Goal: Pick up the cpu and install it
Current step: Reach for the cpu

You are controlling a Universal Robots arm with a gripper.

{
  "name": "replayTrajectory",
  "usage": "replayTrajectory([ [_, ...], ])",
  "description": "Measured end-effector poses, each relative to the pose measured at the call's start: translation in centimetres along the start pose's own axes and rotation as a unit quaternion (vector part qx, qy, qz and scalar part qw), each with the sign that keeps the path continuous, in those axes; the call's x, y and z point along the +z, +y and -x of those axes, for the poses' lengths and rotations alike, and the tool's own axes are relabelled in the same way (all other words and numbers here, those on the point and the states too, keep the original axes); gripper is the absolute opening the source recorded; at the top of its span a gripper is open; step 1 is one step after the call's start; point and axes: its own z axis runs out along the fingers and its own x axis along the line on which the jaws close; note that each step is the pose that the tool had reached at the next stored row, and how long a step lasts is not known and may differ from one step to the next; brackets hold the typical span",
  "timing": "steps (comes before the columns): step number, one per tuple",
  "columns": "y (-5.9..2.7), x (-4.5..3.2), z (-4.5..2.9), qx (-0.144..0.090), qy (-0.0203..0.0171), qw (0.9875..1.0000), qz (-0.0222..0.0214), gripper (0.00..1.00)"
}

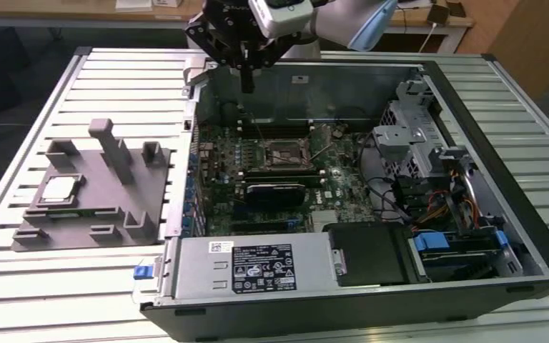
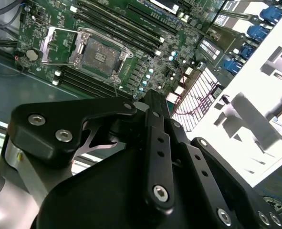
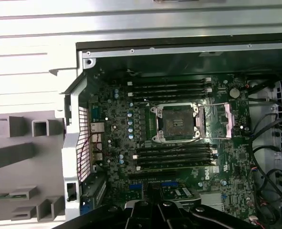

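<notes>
The cpu (image 1: 59,189), a small silver-topped square, lies in a recess of the grey holder (image 1: 103,214) at the exterior view's left, outside the computer case. My gripper (image 1: 246,84) hangs high over the case's back wall, far from the cpu, fingers pointing down and shut with nothing between them. Its black linkage and closed fingers (image 2: 151,102) show in the second wrist view. On the green motherboard, the black-framed socket (image 1: 284,153) (image 2: 99,52) (image 3: 177,121) stands open, its metal load plate (image 2: 59,44) swung aside.
The open computer case (image 1: 194,107) holds the power supply (image 1: 255,268), a drive cage (image 1: 417,143) and cable bundles (image 1: 437,207) at the exterior view's right. Memory slots (image 3: 172,88) flank the socket. Case and holder rest on a slatted metal table (image 1: 26,286).
</notes>
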Motion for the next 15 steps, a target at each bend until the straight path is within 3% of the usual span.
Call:
replayTrajectory([
  [6,-0.07,-0.02,-0.92,0.000,-0.0005,1.0000,0.0001,0.11],
  [15,-0.24,-0.06,-3.20,0.000,-0.0026,1.0000,0.0002,0.11],
])
